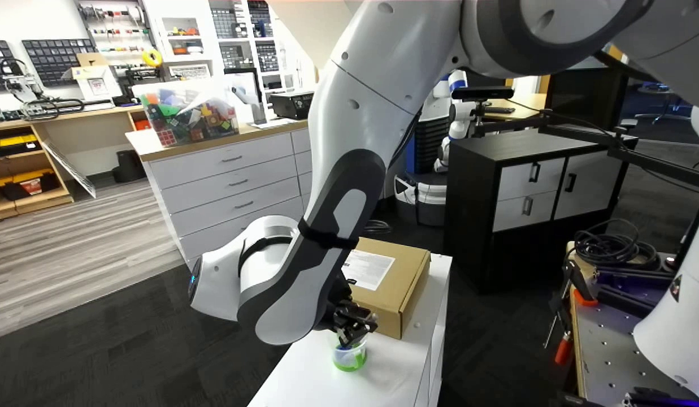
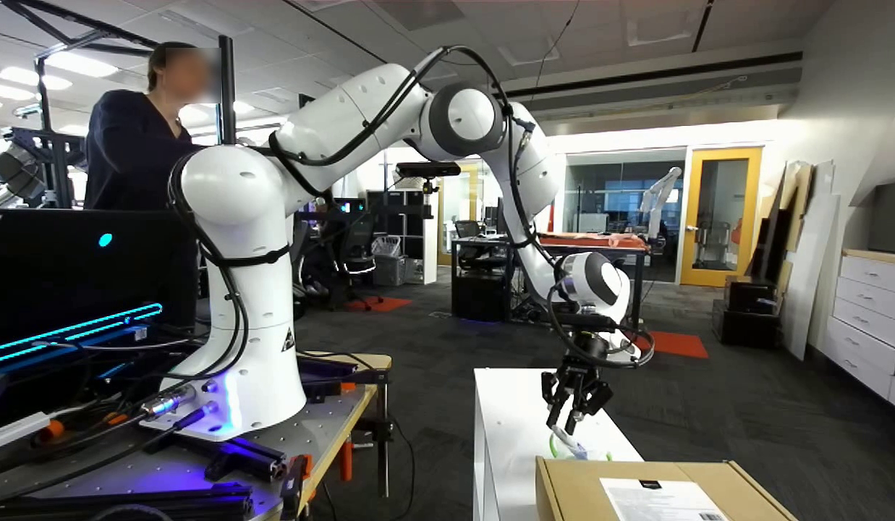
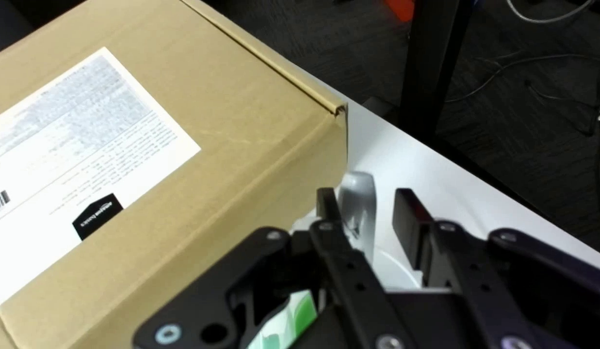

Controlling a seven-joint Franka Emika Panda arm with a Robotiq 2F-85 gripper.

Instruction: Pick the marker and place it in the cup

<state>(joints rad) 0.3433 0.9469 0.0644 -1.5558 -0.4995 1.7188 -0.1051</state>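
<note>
Over on the left in an exterior view, the slim pen-like marker (image 1: 343,346) is seemingly being held inside a small translucent green cup with a pale rim (image 1: 350,362); only a bit of blue is being shown, so its lean can't be told. The cup is being supported by the flat white bench (image 1: 386,376), probably so it isn't tipped. Right above, the black two-fingered end effector (image 3: 366,199) is being held low at the rim, likely so nothing has to be dropped from high up. In the wrist view its fingers are being held part-way apart with a gap showing, so nothing is plainly being clamped. A blurry grey glossy sliver (image 3: 359,203) is being framed between them, closer to one finger; whether that's the marker can't be told. Further right, a brown cardboard box (image 1: 411,277) with a flat white label (image 1: 370,270) is being supported near the cup, presumably as clutter to be worked around.
</note>
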